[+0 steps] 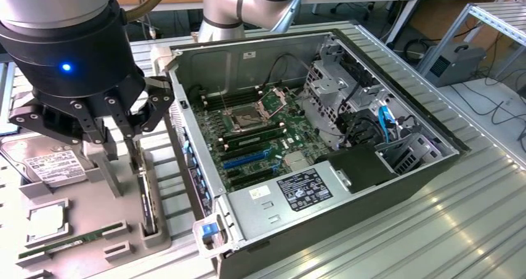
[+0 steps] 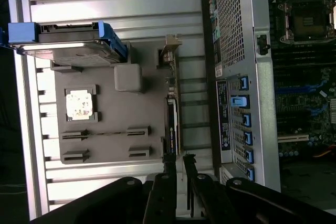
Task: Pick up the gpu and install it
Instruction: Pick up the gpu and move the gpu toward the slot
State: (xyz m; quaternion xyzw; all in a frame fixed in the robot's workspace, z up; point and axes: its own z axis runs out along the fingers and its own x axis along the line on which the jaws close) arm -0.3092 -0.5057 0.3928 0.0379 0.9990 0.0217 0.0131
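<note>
Presently we find the gpu standing on edge in a slot of the grey moulded holder, just beside the open computer case. It is not yet lifted. The gripper sits over the card's end with its jaws a narrow gap apart, and we see nothing clamped in them. We judge the card to be light, stiff and thin, but fragile. It is best taken across its flat faces near the upper edge, clear of the contact edge and the metal bracket. The holder is matt grey, the case is perforated sheet steel, and the table is ribbed aluminium. A hard drive with a white label rests in the holder nearby.
</note>
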